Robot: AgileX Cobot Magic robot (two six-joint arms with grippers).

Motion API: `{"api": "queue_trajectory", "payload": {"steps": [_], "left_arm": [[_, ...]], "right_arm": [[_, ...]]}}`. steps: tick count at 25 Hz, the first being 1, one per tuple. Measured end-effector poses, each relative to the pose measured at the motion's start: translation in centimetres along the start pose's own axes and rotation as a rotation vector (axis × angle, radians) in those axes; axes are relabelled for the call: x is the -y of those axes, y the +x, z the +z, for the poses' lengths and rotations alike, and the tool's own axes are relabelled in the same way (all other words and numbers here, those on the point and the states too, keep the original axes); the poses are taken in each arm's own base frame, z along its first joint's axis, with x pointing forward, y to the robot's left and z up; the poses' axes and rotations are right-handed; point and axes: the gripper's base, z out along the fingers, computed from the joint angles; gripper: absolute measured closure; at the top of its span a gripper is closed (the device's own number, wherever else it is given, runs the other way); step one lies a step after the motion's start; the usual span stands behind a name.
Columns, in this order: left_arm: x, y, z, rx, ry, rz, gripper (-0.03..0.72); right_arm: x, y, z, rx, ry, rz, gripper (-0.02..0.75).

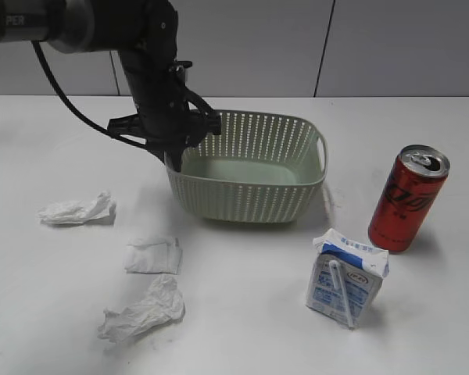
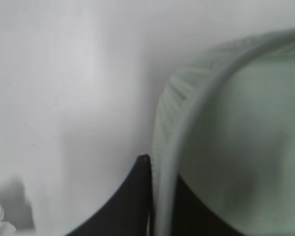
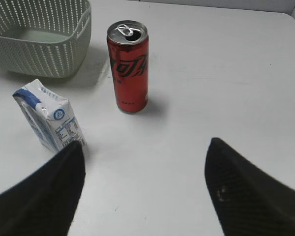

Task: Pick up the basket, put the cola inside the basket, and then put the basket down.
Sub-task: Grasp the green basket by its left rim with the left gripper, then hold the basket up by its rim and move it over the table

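The pale green basket (image 1: pixel 254 183) sits on the white table at centre. My left gripper (image 1: pixel 174 153) is shut on the basket's left rim (image 2: pixel 173 162), one finger outside and one inside the wall. The basket's corner also shows in the right wrist view (image 3: pixel 44 34). The red cola can (image 1: pixel 407 198) stands upright to the basket's right, its silver top open. In the right wrist view the can (image 3: pixel 129 66) stands ahead of my right gripper (image 3: pixel 145 152), which is open, empty and well short of it. The right arm is out of the exterior view.
A blue-and-white drink carton with a straw (image 1: pixel 348 276) stands in front of the can, and by my right gripper's left finger (image 3: pixel 48 123). Three crumpled white tissues (image 1: pixel 78 210) (image 1: pixel 152 255) (image 1: pixel 142 310) lie at front left.
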Motion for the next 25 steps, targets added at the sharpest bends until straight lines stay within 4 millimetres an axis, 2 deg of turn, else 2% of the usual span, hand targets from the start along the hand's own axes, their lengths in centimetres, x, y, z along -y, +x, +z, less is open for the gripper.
{"api": "queue_trajectory", "payload": {"steps": [4,9,13,16,22,25], "left_arm": [[0.1,-0.6,-1.9,0.024,0.002,-0.030,0.685],[0.1,-0.1,-5.0,0.031,0.000,-0.037,0.685],[-0.3,0.8,-6.7,0.047,-0.020,-0.055,0.685],[-1.1,2.3,-7.7,0.034,-0.037,-0.066,0.685],[-3.1,7.0,-8.9,0.062,-0.012,-0.087,0.685],[-4.3,9.6,-8.3,0.067,-0.004,-0.093,0.685]], "right_arm": [[0.0,0.0,0.0,0.000,0.000,0.000,0.167],[0.0,0.0,0.0,0.000,-0.001,0.001,0.167],[-0.1,0.0,0.0,0.001,-0.008,0.005,0.167],[-0.1,0.0,0.0,0.001,-0.008,0.006,0.167],[-0.2,0.0,0.0,0.002,-0.020,0.015,0.167],[-0.2,-0.3,0.3,-0.015,-0.022,0.018,0.167]]}}
